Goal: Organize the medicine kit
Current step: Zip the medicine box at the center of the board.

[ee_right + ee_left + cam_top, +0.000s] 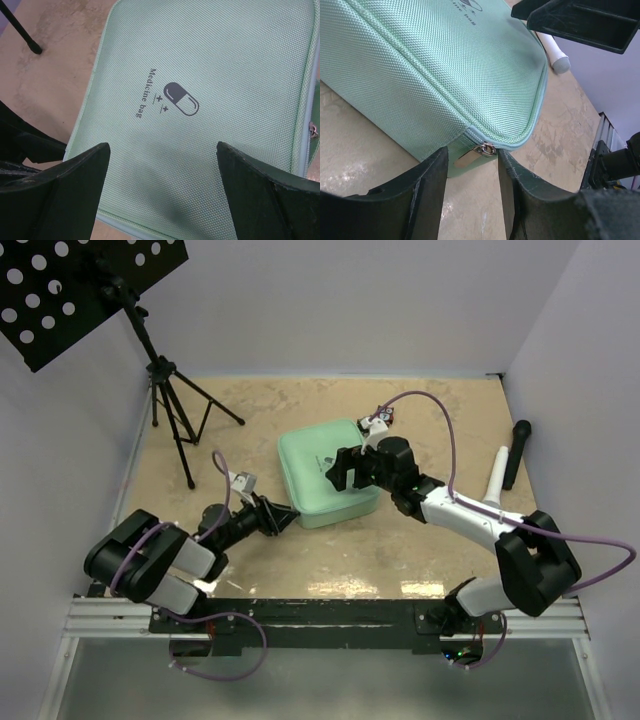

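Mid-bench, your medicine kit (325,478) sits only partly zipped, not finished; left jaws half-open astride its zip pull (479,151), right jaws wide; both empty.

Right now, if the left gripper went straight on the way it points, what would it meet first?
Most likely the metal zip pull at the near corner of the medicine kit, which the left gripper frames with jaws apart; depth is unclear.
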Robot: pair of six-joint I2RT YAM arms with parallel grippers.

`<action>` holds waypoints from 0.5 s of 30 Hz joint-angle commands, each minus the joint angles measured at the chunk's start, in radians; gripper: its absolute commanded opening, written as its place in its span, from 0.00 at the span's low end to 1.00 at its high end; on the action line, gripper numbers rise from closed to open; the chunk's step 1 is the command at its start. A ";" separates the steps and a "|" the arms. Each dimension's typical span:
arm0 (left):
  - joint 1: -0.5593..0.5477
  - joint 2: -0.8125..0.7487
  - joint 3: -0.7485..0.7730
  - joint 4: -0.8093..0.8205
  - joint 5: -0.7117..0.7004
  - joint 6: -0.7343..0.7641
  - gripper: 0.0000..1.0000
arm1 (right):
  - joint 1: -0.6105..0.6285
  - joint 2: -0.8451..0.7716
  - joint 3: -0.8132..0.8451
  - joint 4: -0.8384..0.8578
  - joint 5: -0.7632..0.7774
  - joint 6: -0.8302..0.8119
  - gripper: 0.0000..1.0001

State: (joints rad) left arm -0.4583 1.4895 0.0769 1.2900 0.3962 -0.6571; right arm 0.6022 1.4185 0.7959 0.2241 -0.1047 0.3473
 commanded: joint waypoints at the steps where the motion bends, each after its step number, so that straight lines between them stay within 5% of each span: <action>1: 0.001 0.034 0.057 0.414 0.038 0.050 0.47 | 0.002 -0.039 -0.011 0.015 -0.032 0.012 0.92; 8: 0.001 0.181 0.087 0.607 0.098 -0.019 0.40 | 0.002 -0.039 -0.011 0.015 -0.043 0.010 0.93; 15: 0.003 0.204 0.101 0.608 0.110 -0.018 0.30 | 0.004 -0.029 -0.006 0.015 -0.036 0.009 0.93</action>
State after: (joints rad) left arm -0.4591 1.6783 0.1677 1.3148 0.5034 -0.6949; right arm 0.6022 1.4178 0.7906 0.2237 -0.1246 0.3508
